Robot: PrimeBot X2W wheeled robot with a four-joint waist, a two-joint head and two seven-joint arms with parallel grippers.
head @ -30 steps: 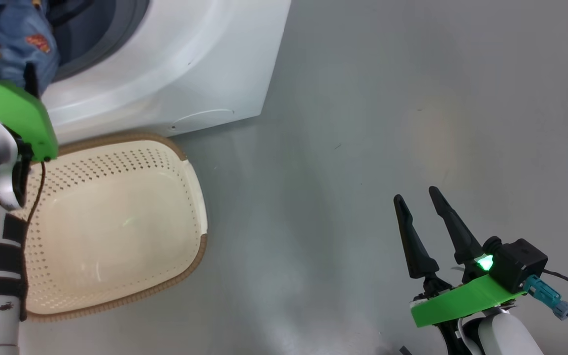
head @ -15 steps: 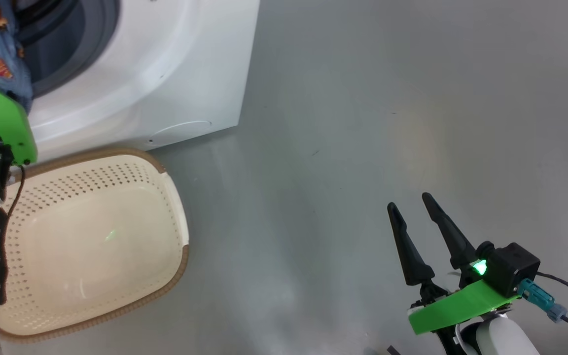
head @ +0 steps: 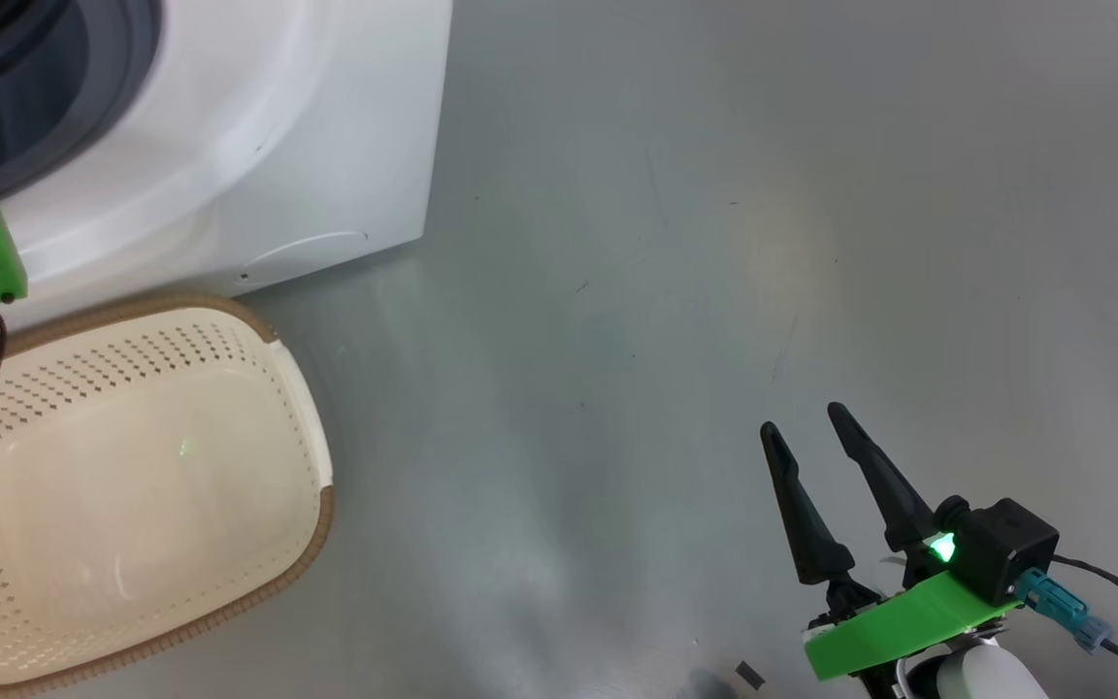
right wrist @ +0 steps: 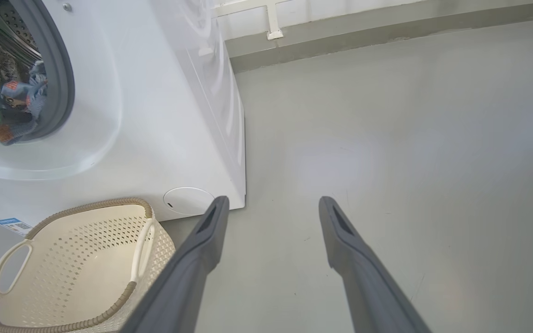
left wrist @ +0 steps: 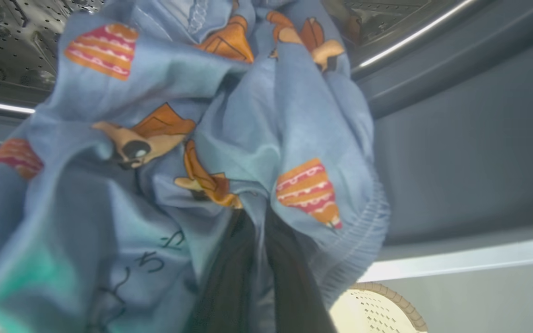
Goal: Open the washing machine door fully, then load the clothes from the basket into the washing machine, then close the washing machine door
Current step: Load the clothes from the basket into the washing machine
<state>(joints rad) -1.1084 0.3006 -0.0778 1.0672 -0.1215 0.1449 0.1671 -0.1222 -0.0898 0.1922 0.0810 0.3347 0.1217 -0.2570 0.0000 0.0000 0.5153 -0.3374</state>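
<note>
Plainly visible: L gripper point(left wrist: 258, 227) pinching clothes point(left wrist: 266, 134).

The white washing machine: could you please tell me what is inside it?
Light blue cartoon-print clothes, pinched by the left gripper; the fabric covers most of the perforated steel drum.

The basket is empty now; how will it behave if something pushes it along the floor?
The basket is thin perforated plastic and holds nothing, so it is probably light. On the smooth grey floor it would likely slide easily. A push high on its woven-look rim might tip it rather than move it.
</note>
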